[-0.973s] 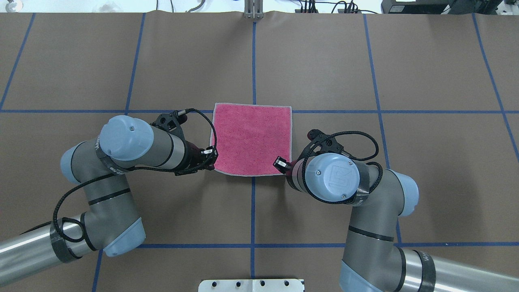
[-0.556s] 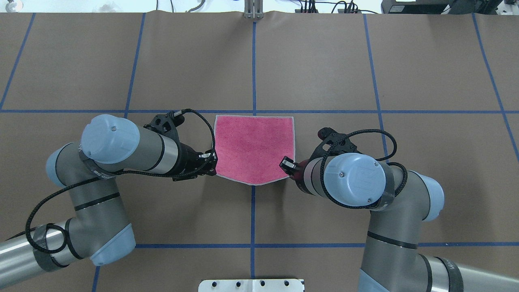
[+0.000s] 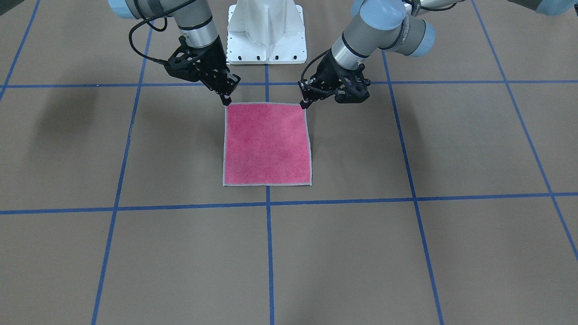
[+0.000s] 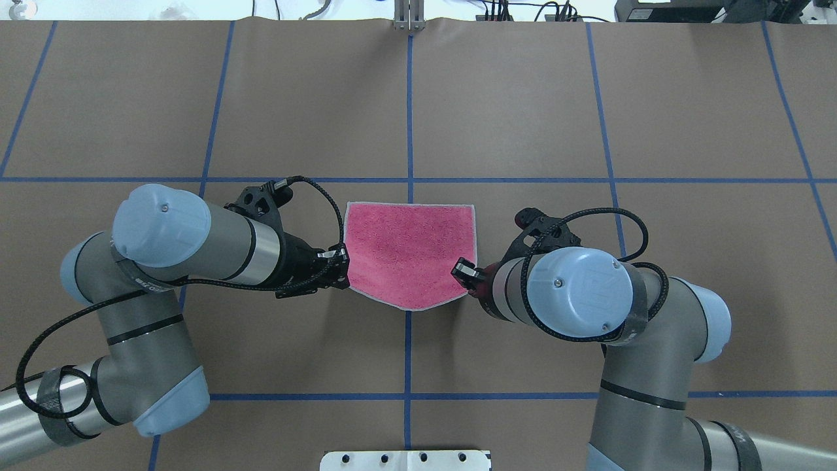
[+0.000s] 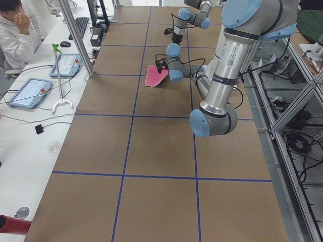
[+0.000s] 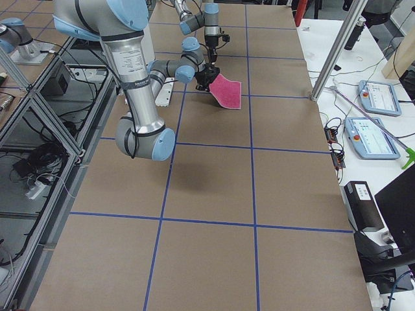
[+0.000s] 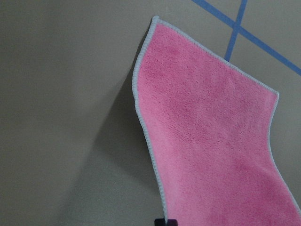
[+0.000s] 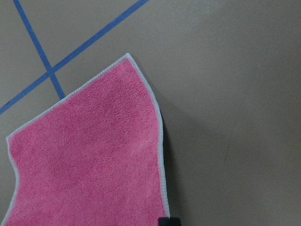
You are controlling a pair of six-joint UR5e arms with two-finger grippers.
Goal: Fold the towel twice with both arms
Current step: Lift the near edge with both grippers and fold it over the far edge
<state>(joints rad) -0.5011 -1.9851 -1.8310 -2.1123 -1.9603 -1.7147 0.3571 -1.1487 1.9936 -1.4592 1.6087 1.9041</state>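
Observation:
The towel (image 4: 409, 252) shows its pink face, with light grey edging. My left gripper (image 4: 340, 278) is shut on its near left corner and my right gripper (image 4: 465, 278) is shut on its near right corner. Both corners are raised off the brown table, and the near edge sags to a point between them. The far edge lies low, at or near the table. In the front-facing view the towel (image 3: 267, 144) hangs from the left gripper (image 3: 306, 104) and the right gripper (image 3: 227, 101). Both wrist views show the pink face (image 7: 211, 141) (image 8: 89, 165) sloping down to the table.
The white pedestal base (image 3: 266, 31) stands just behind the grippers. Blue tape lines (image 4: 409, 98) grid the brown table. A side bench with tablets (image 5: 28, 93), a metal pole (image 5: 75, 35) and a seated operator (image 5: 15, 30) runs along the far side.
Both grippers have risen higher above the table, holding the near corners. The towel's far edge has slid toward the robot and the near edge now sags.

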